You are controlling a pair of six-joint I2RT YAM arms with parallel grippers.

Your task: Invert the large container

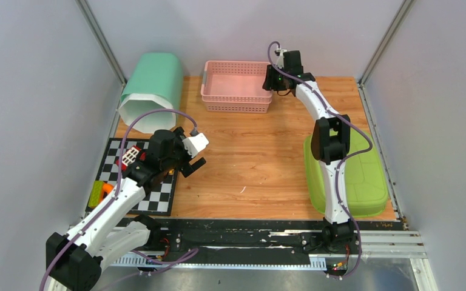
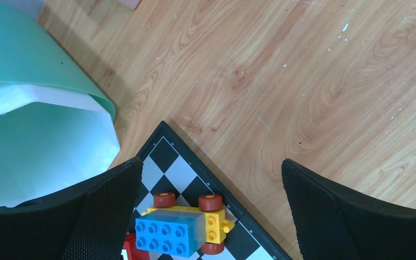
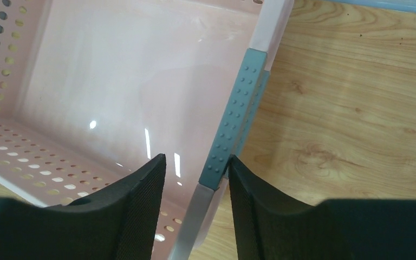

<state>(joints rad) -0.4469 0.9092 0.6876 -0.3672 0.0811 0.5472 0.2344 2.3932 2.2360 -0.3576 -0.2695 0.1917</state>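
Right wrist view shows the right gripper point(image 3: 195, 162) astride the right-hand rim of the pink perforated basket point(image 3: 114, 70) — one finger inside the wall, the other outside it. The outer pad point(image 3: 249, 216) touches the grey studded grip strip point(image 3: 233, 119) on that rim. A sliver of gap shows between the inner pad point(image 3: 135, 211) and the wall, so the jaws are apart and nothing is clamped yet.

To do this step well, I would seat the fingers deeper over the rim and squeeze squarely on the studded strip. The smooth plastic beside it looks likelier to slip. A one-sided hold will probably let the basket swing, so lift first, then roll the wrist slowly to tip it over.

From above, the basket sits upright at the far edge of the wooden table point(image 1: 255, 151), mouth up, and it may be two nested. The left gripper point(image 2: 211, 162) hangs fully spread and empty over the checkerboard mat point(image 2: 176, 168), well apart from the basket.
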